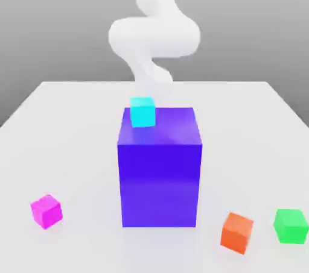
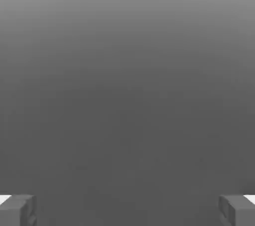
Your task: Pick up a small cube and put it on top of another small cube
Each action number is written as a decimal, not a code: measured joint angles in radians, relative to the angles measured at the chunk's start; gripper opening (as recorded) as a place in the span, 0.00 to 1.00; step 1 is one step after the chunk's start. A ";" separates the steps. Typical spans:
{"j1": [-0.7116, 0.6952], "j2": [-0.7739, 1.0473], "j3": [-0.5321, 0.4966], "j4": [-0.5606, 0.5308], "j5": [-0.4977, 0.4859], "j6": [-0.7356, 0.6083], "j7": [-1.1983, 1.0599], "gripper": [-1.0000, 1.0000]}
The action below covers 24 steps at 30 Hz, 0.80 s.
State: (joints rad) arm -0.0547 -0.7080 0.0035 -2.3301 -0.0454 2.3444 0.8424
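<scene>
I'm at the start: my gripper (image 2: 127,210) is wide open, holding nothing. The small cube (image 1: 46,211) sits near-left on the table (image 1: 72,133); next I must reach down over it.

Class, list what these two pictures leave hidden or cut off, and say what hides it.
- Exterior view: the big blue-purple block hides the white table behind it.
- Exterior view: the white robot arm is cut off by the top edge.
- Hand view: the grey fingertips of the open gripper are cut off by the picture's edges.
</scene>
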 joint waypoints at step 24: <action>-0.404 0.868 -0.134 -0.286 0.088 0.447 0.029 0.50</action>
State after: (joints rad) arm -0.4589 0.1604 -0.1304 -2.6160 0.0428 2.7910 0.8711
